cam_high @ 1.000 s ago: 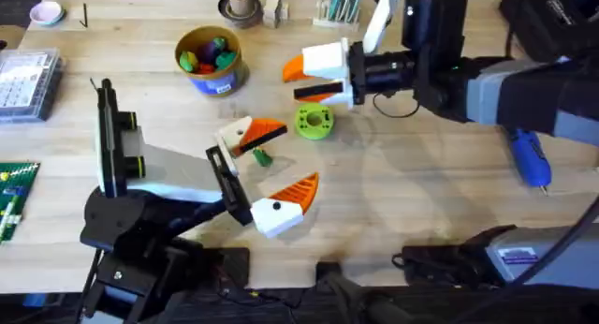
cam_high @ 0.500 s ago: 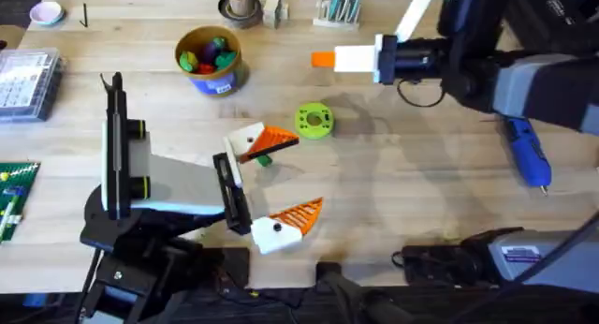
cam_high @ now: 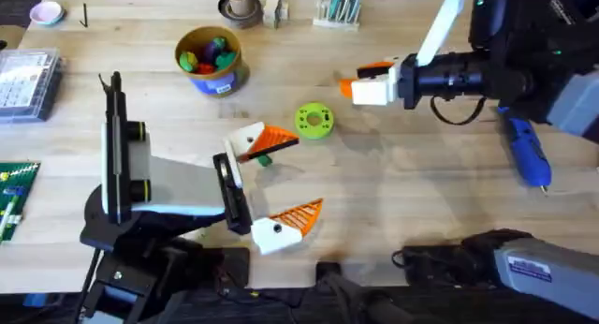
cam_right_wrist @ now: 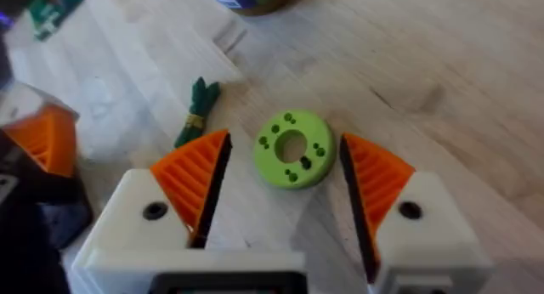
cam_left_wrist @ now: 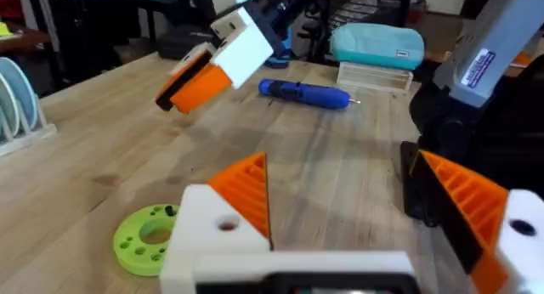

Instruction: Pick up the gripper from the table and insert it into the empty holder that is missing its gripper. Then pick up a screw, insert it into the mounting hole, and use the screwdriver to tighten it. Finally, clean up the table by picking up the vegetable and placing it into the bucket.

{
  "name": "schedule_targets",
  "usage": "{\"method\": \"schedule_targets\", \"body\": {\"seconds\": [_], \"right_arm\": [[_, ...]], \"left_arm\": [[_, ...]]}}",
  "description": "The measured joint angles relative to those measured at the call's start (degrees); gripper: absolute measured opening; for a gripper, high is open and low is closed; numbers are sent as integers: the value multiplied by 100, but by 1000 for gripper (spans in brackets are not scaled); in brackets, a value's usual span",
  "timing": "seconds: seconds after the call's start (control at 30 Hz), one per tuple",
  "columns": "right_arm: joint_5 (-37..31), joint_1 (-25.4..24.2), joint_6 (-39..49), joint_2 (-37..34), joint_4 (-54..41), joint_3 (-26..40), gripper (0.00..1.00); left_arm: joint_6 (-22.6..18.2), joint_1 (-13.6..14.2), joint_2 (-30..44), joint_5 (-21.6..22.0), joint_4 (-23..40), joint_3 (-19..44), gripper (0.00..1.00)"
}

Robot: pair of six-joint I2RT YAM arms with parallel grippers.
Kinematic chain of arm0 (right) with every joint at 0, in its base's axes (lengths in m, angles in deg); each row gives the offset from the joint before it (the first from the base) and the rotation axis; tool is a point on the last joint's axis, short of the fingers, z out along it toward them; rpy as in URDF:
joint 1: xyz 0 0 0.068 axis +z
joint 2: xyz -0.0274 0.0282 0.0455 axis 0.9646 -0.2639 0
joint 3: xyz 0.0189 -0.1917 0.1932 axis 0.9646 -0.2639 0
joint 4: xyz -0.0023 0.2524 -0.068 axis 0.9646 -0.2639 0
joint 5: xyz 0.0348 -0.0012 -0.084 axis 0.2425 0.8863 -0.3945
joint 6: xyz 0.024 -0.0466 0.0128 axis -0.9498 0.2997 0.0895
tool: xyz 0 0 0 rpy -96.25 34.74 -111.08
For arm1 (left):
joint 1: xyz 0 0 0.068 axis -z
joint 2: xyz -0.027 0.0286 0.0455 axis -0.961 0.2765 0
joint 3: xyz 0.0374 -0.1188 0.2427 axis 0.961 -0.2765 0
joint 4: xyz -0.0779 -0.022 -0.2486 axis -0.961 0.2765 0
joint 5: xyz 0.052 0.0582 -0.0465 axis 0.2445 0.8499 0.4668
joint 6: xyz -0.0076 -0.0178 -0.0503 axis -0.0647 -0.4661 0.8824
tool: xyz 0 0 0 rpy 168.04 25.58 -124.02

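- The right gripper (cam_high: 360, 81) hung above the desk (cam_high: 421, 193) just right of the middle, its orange-padded fingers spread apart and holding nothing.
- In the right wrist view, the lime-green disc (cam_right_wrist: 293, 148) showed on the desk between those spread fingers, and the vegetable (cam_right_wrist: 196, 107) lay close by.
- The left gripper (cam_high: 271, 179) sat low near the desk's middle, jaws wide apart and empty, with the vegetable (cam_high: 263, 158) beside its far finger.
- The screwdriver (cam_high: 525, 152) lay at the right edge.
- The bucket (cam_high: 211, 59) stood at the back, toys inside.
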Motion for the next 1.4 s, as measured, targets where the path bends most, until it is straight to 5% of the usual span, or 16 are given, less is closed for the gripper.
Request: {"method": "schedule_targets", "body": {"seconds": [0.2,0.37,0.7,0.93,1.4], "right_arm": [[-1273,829,635,106,-432,9,815],[-1681,1321,873,1,-588,9,816],[-2280,1399,810,-335,-1031,51,818],[-2810,1709,771,-1099,-1625,831,818],[-2983,1858,1168,-1637,-1602,1145,818]], "left_arm": [[-1,0,0,-2,0,0,993],[-2,0,0,-2,0,0,993],[-2,0,0,-2,0,0,993],[-2,0,0,-2,0,0,993],[-2,0,0,-2,0,0,993]]}}
